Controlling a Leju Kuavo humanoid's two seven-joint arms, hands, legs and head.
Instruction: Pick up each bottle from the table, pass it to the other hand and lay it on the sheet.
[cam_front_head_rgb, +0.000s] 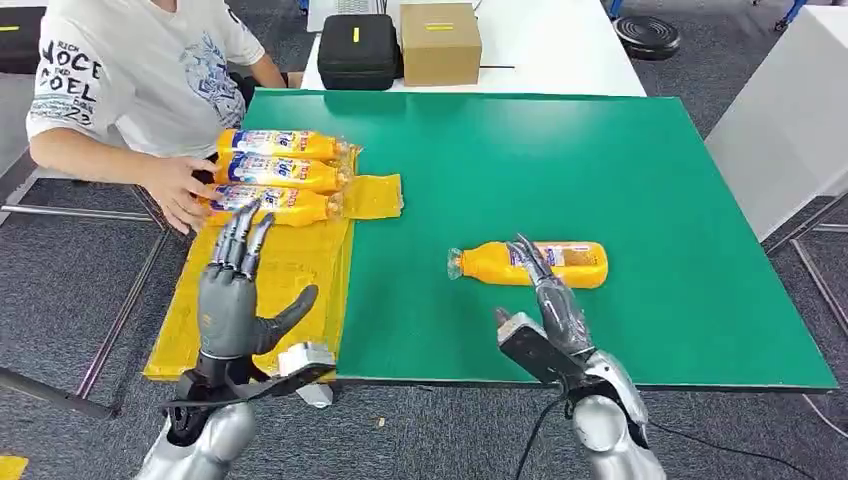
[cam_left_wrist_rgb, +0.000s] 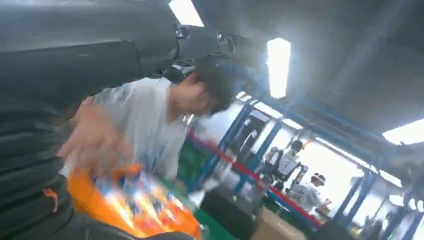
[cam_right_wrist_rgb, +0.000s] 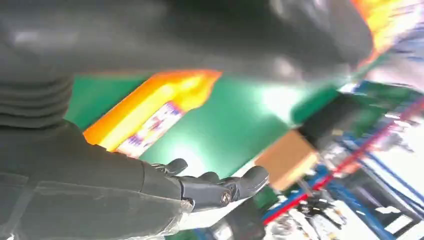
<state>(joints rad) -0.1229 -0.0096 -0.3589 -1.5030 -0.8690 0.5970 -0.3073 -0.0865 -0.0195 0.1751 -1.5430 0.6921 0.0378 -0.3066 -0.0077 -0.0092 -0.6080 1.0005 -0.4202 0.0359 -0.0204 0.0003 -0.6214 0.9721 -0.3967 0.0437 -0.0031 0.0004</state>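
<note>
Four orange bottles are seen in the head view: three lie side by side on the yellow sheet (cam_front_head_rgb: 250, 300) at the table's left edge, the nearest of the row (cam_front_head_rgb: 270, 203) touched by a person's hand (cam_front_head_rgb: 180, 192), and one lone bottle (cam_front_head_rgb: 530, 264) lies on its side on the green table (cam_front_head_rgb: 600, 180), cap toward the sheet. The right hand (cam_front_head_rgb: 545, 290) is held just at this bottle, fingers spread over its near flank, nothing gripped yet. The left hand (cam_front_head_rgb: 235, 290) is raised over the sheet, fingers straight and thumb apart, empty.

In the left wrist view, blurred orange bottles (cam_left_wrist_rgb: 135, 205) and the person's shirt (cam_left_wrist_rgb: 145, 120) are made out; the hand's fingers cannot be judged there.

In the right wrist view, the lone bottle (cam_right_wrist_rgb: 150, 120) is seen beyond extended dark fingers (cam_right_wrist_rgb: 215, 187), which are not closed on it.

The grasp is probably best taken around the bottle's middle, so that enough of the body is left free for the left hand to receive.
</note>
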